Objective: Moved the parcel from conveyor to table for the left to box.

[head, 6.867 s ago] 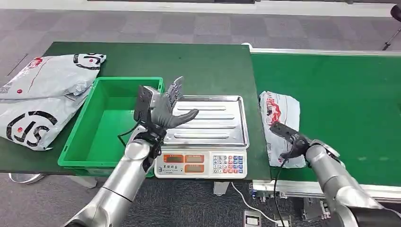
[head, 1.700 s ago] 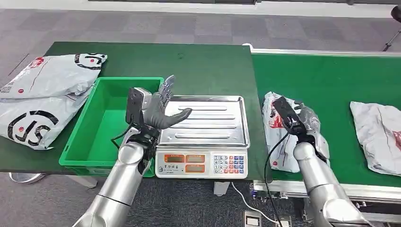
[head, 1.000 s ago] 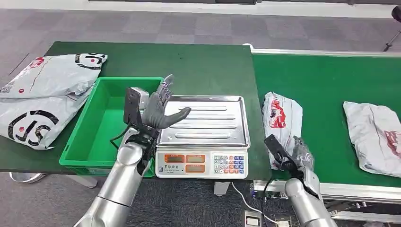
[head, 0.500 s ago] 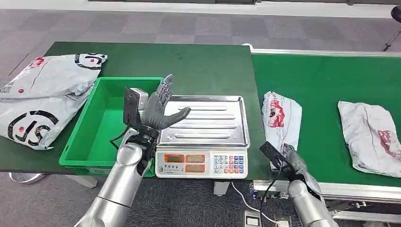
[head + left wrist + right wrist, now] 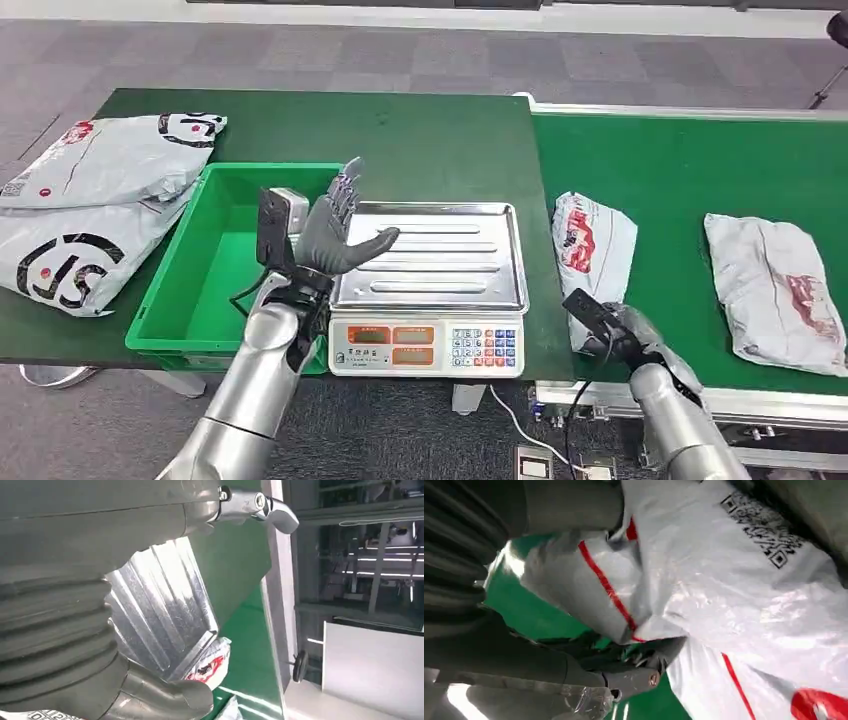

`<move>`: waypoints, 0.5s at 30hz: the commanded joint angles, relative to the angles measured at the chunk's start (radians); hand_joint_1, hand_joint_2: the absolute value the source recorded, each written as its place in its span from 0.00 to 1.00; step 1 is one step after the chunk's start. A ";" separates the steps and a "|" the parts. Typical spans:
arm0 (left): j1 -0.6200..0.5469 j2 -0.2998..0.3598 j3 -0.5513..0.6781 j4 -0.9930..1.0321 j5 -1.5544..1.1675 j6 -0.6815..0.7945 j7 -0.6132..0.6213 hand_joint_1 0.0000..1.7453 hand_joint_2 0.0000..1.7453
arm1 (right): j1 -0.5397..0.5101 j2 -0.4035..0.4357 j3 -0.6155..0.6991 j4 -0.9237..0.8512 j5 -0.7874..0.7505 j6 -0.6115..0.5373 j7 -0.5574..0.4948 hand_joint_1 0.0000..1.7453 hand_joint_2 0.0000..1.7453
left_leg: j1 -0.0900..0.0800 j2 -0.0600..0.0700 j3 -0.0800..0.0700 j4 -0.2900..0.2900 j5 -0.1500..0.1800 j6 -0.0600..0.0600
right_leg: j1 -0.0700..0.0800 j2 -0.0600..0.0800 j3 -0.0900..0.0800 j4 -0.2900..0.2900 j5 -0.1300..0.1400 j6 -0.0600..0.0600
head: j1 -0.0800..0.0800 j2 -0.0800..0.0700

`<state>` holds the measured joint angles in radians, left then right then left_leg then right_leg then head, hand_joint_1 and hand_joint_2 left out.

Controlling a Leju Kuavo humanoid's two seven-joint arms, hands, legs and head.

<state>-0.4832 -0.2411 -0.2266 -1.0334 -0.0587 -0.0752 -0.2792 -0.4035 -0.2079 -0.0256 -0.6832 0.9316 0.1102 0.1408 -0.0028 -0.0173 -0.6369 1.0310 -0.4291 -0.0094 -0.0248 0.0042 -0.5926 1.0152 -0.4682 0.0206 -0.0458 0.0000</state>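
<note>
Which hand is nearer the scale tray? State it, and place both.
Left. The left hand hovers open at the scale tray's left edge; the right hand is off past its right side, at the near end of a parcel on the conveyor.

I stand in a parcel-sorting station. A green conveyor [image 5: 700,170] carries courier bags [image 5: 770,290] — beside my bench [image 5: 420,130], a weighing scale [image 5: 430,345].
</note>
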 commanded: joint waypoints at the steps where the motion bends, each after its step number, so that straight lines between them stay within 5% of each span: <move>1: -0.011 0.025 0.040 0.015 -0.001 -0.005 0.003 0.00 1.00 | -0.052 0.000 -0.006 0.092 -0.008 0.008 -0.003 1.00 1.00 | 0.001 0.003 0.003 -0.001 -0.001 -0.001 | 0.001 0.001 0.002 -0.001 0.000 -0.002 | 0.000 0.000; 12: 0.001 0.041 0.070 0.005 -0.013 0.001 0.009 0.00 1.00 | -0.097 0.011 0.032 0.088 -0.038 0.010 -0.037 1.00 1.00 | 0.000 0.005 0.003 -0.002 -0.001 -0.001 | 0.001 0.003 0.002 -0.002 0.001 -0.002 | 0.000 0.000; 15: 0.013 0.041 0.079 -0.016 -0.027 0.004 0.013 0.00 1.00 | -0.123 0.041 0.017 0.035 -0.048 -0.120 -0.033 1.00 1.00 | 0.000 0.008 0.004 -0.002 -0.001 -0.001 | 0.001 0.006 0.002 -0.002 0.001 -0.003 | 0.000 0.000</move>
<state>-0.4695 -0.2266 -0.2014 -1.0540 -0.0660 -0.0744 -0.2762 -0.4363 -0.2159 -0.0252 -0.6626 0.9033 0.1152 0.1064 -0.0028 -0.0174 -0.6373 1.0309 -0.4292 -0.0094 -0.0247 0.0042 -0.5925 1.0152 -0.4683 0.0206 -0.0458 0.0000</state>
